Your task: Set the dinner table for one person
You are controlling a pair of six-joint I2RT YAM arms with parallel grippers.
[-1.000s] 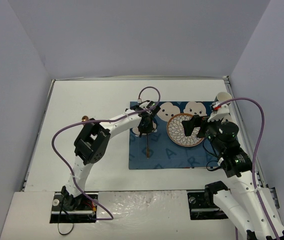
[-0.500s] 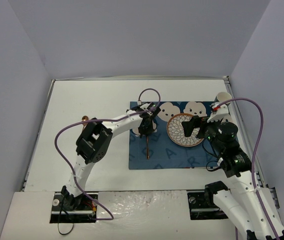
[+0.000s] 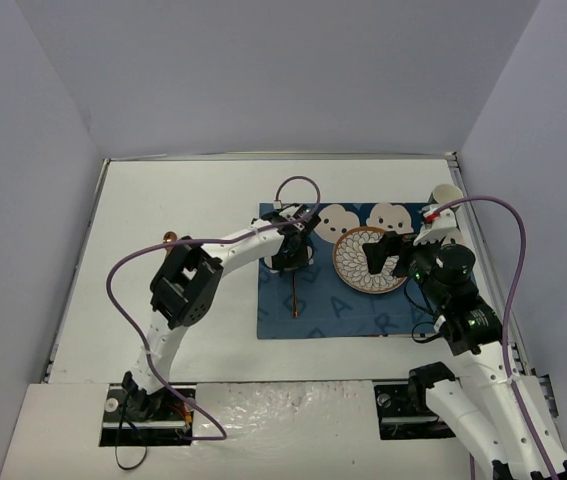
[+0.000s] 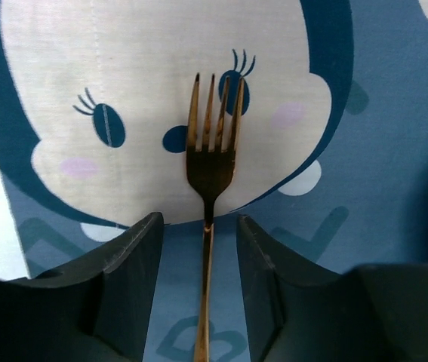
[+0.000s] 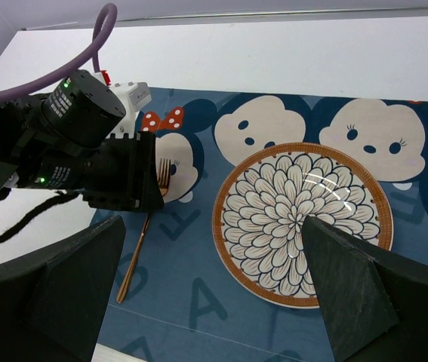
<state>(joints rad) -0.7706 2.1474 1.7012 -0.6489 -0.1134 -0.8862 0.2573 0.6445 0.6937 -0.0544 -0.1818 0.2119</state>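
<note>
Left wrist view shows the left tool (image 4: 198, 222), jaws apart, straddling the fork (image 4: 211, 162) on the mat (image 4: 395, 151).

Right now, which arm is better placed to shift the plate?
The right. Its open hand hangs high above the plate, which shows between its fingers in the wrist view. The left hand sits open over the fork, off to the plate's left.
</note>
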